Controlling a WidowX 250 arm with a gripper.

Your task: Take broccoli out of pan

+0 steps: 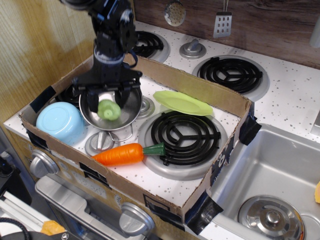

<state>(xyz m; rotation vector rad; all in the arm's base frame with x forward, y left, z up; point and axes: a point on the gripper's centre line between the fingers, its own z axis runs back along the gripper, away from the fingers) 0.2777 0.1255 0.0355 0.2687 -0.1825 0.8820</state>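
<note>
The pale-green toy broccoli (108, 109) hangs between the fingers of my black gripper (107, 106), lifted above the inside of the shiny steel pan (127, 111). The gripper is shut on the broccoli and points down at a slight tilt over the pan. The pan stands at the left of the cardboard tray, its wire loop handle (121, 135) toward the front. The arm hides the back part of the pan.
A light-blue bowl (60, 121) sits left of the pan. An orange carrot (124, 153) lies in front of it. A lime-green plate (182, 102) rests to the right by a black burner (184, 135). Cardboard walls (200, 88) enclose the tray; a sink (272, 175) is at right.
</note>
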